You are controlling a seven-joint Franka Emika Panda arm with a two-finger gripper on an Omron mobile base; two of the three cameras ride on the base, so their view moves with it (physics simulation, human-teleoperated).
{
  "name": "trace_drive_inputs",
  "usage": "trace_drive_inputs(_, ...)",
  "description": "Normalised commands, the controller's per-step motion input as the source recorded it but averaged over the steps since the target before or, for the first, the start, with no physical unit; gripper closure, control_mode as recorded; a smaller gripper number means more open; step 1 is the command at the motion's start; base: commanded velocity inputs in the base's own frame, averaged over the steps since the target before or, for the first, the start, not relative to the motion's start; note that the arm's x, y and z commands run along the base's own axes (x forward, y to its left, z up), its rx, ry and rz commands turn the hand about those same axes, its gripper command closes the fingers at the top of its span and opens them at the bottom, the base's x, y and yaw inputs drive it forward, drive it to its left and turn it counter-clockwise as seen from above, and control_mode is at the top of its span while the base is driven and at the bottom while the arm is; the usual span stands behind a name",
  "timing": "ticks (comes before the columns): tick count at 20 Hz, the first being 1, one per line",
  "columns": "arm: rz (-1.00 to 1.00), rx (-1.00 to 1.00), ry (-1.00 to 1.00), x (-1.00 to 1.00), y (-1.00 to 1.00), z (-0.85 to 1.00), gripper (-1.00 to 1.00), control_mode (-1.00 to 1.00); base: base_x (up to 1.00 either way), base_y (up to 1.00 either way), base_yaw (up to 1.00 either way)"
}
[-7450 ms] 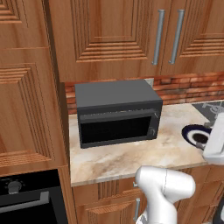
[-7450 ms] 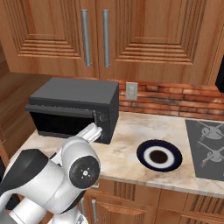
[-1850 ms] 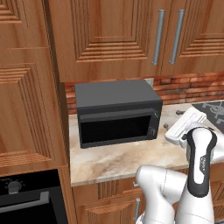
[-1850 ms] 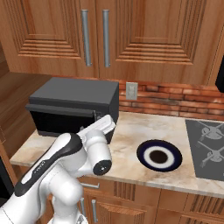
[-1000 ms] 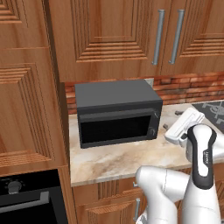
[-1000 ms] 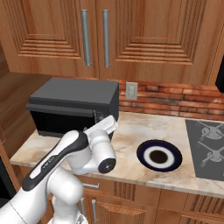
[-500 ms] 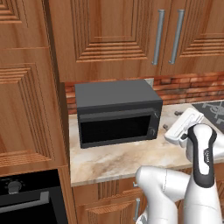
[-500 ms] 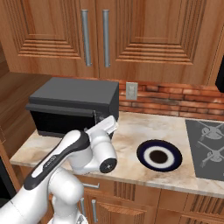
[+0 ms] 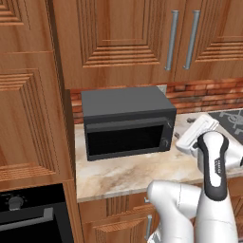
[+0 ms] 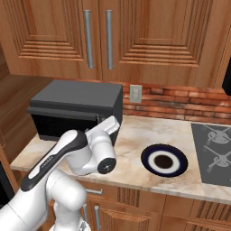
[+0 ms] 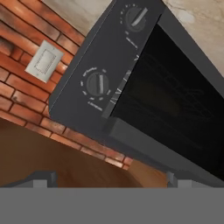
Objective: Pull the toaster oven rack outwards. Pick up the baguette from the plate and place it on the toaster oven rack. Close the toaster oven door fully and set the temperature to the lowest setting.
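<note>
The dark grey toaster oven (image 9: pixel 126 121) stands on the marble counter against the brick wall. Its black door (image 9: pixel 124 141) is up and shut. In the hand view the door (image 11: pixel 175 92) has faint wire lines of the rack behind its dark window, and two knobs (image 11: pixel 97 84) sit on the control strip. My gripper (image 11: pixel 109 180) is open, close in front of the oven's right end, with nothing between its fingers. The white hand (image 9: pixel 198 134) hovers just right of the oven. The navy-rimmed plate (image 10: pixel 164 161) lies to the right on the counter. The baguette is out of view.
A built-in black oven (image 9: pixel 23 216) sits low at the left. A stove top (image 10: pixel 214 151) lies at the counter's right end. A wall outlet (image 10: pixel 135 93) is behind the toaster oven. Wooden cabinets with steel handles (image 9: pixel 172 40) hang overhead.
Over the last several seconds the arm has swung in from the right and brought the hand up to the toaster oven's right end. In the last second it has barely moved.
</note>
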Motion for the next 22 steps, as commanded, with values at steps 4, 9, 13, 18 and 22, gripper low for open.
trace_drive_inputs(4, -0.03, 0.0, 0.0, 0.23, 0.02, -0.11, -1.0, -1.0, 0.0, 0.0, 0.0)
trace_drive_inputs(9, -0.01, 0.0, 0.0, 0.24, 0.0, -0.24, -1.0, -1.0, 0.0, 0.0, 0.0)
trace_drive_inputs(13, 0.0, 0.0, 0.0, 0.21, 0.0, -0.27, -1.0, -1.0, 0.0, 0.0, 0.0)
trace_drive_inputs(18, 0.0, 0.0, 0.0, 0.2, 0.0, -0.25, -1.0, -1.0, 0.0, 0.0, 0.0)
trace_drive_inputs(22, -0.01, 0.0, 0.0, 0.18, 0.0, -0.19, -1.0, -1.0, 0.0, 0.0, 0.0)
